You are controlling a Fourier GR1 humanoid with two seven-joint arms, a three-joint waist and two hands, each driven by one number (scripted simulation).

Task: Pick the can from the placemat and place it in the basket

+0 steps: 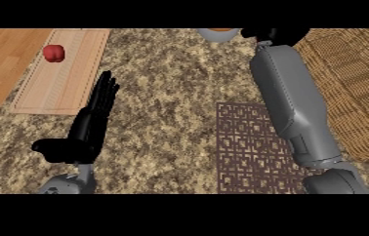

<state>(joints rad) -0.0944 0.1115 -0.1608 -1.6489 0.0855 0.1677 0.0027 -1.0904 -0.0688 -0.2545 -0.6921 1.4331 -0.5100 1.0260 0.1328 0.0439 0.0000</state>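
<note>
Right hand (279,34) cut off above; can (217,34) likewise.

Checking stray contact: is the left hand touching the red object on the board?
Apart. Head view: the red object sits on the cutting board, with bare board between it and the open left hand.

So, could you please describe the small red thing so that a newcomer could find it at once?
Start at the pale wooden cutting board lying on the speckled counter at the view's upper left. Near its far end sits a small rounded red object. It is the only red thing in view and the only item on the board.
</note>
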